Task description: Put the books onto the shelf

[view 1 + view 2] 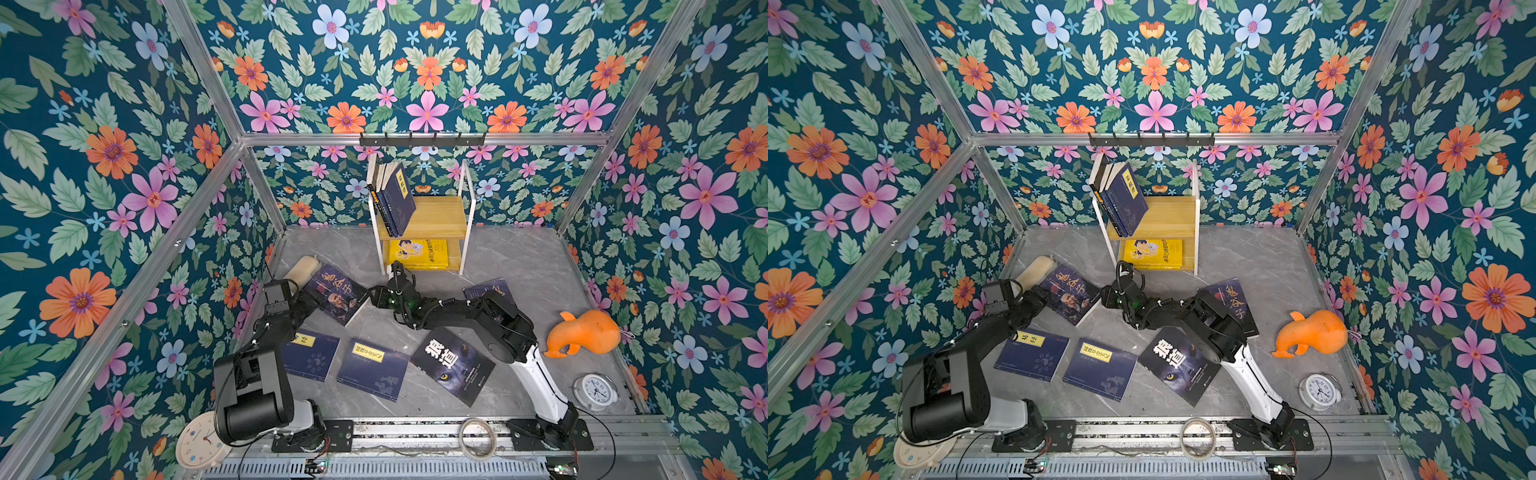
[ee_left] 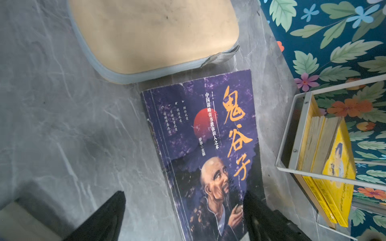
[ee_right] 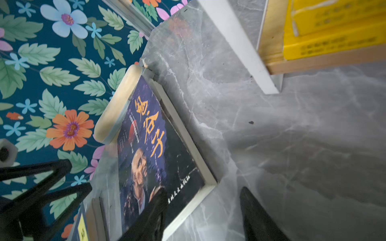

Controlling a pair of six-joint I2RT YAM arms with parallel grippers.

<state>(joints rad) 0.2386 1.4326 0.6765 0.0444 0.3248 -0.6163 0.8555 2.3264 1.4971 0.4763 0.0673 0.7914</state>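
- Between the two grippers, flat and face up on the grey desk [image 1: 519, 266], lies a purple book [image 1: 336, 295] with orange characters and a portrait of a bald man. It is not on the shelf.
- State of the left gripper [image 2: 183, 194]: jaws wide, nothing clamped. In the left wrist view one finger [image 2: 263, 219] stands over the book's near end, close to its edge. The other finger is off the cover, over bare desk. Contact with the cover cannot be determined.
- State of the right gripper [image 3: 203, 191]: jaws partly apart, nothing held. In the right wrist view one finger [image 3: 152, 215] overlaps the book's near corner and the other is over bare desk, so the corner sits between them. Contact cannot be determined.
- Beyond the left gripper, at the book's far end, is a beige pad [image 2: 154, 35], against the book's edge.
- Beyond the right gripper stands the shelf [image 1: 440, 216], with two tiers, a white frame and wooden boards.
- Upper tier: several upright books [image 1: 397, 199], navy ones among them, leaning on the frame side toward the left gripper and occupying that end of the board.
- Lower tier: yellow books [image 1: 419, 252], at least two, stacked flat.
- Behind both grippers, toward the arm bases, three books lie flat on the desk: a navy paperback [image 1: 309, 355], a second navy paperback [image 1: 372, 370], both with yellow labels, and a dark book [image 1: 453, 365] with large white characters.
- Under the right arm is another purple volume [image 1: 1231, 303], partly hidden.
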